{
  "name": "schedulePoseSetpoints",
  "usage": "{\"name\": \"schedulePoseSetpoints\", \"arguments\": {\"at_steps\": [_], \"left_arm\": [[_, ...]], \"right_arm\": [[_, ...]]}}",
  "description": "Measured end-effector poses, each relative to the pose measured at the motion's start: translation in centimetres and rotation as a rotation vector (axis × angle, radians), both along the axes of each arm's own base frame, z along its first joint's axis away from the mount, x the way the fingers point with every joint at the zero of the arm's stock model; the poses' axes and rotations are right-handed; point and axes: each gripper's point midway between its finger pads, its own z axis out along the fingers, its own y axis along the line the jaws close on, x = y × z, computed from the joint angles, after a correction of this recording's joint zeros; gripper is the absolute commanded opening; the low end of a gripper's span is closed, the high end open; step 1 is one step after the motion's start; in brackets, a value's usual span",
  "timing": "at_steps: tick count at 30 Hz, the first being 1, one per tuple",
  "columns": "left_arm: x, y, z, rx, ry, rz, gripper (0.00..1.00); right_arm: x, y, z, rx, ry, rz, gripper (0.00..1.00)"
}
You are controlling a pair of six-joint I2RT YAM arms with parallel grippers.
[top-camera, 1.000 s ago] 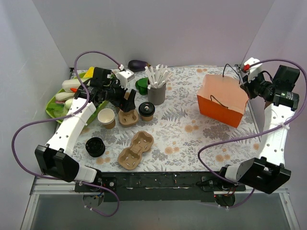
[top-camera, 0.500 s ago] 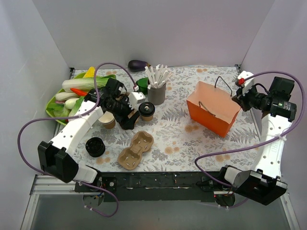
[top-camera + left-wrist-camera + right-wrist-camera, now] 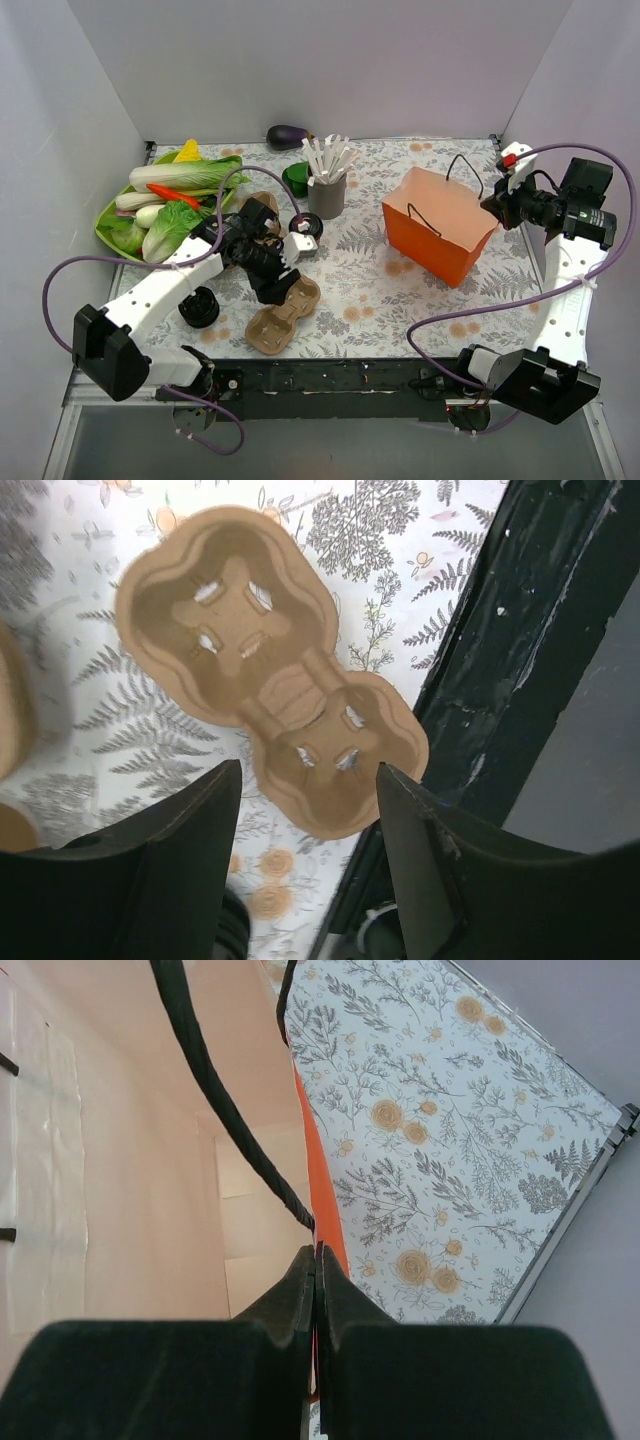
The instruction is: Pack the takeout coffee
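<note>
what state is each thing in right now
takeout coffee: lidded, upright on the table, not in the bag
orange bag: top open, rim held
right gripper: shut on the orange bag's rim
carrier tray: empty, flat on the table
left gripper: open, empty, over the carrier tray

Plain pale lilac walls (image 3: 330,60) across top, left and right of frame; floral-print tabletop (image 3: 370,290) at centre; black front rail (image 3: 330,378) along bottom; soft, even light.
</note>
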Motion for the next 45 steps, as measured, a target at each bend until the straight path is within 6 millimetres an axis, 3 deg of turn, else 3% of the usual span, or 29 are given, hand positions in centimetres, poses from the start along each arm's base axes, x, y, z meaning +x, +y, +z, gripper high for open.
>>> {"name": "schedulePoseSetpoints", "arguments": {"at_steps": [6, 14, 24, 38, 42, 45], "left_arm": [[-1.7, 0.2, -4.1, 0.107, 0.195, 0.21, 0.55], [-1.3, 0.1, -6.0, 0.181, 0.252, 0.321, 0.5], [-2.3, -0.1, -9.3, 0.308, 0.348, 0.31, 0.49], [-2.2, -0.1, -10.6, 0.401, 0.356, 0.352, 0.5], [-1.3, -0.5, -10.8, 0.417, 0.346, 0.387, 0.42], [-0.7, -0.6, -10.9, 0.433, 0.333, 0.398, 0.31]], "right_arm": [[0.0, 0.1, 0.3, 0.021, -0.002, -0.022, 0.01], [0.2, -0.1, 0.3, 0.034, 0.004, -0.046, 0.01], [0.4, -0.3, 0.2, 0.033, 0.006, -0.059, 0.01], [1.1, -0.7, 0.0, 0.03, 0.005, -0.071, 0.01], [1.5, -0.9, -0.1, 0.036, 0.007, -0.078, 0.01], [1.6, -0.9, -0.1, 0.04, 0.011, -0.081, 0.01]]}}
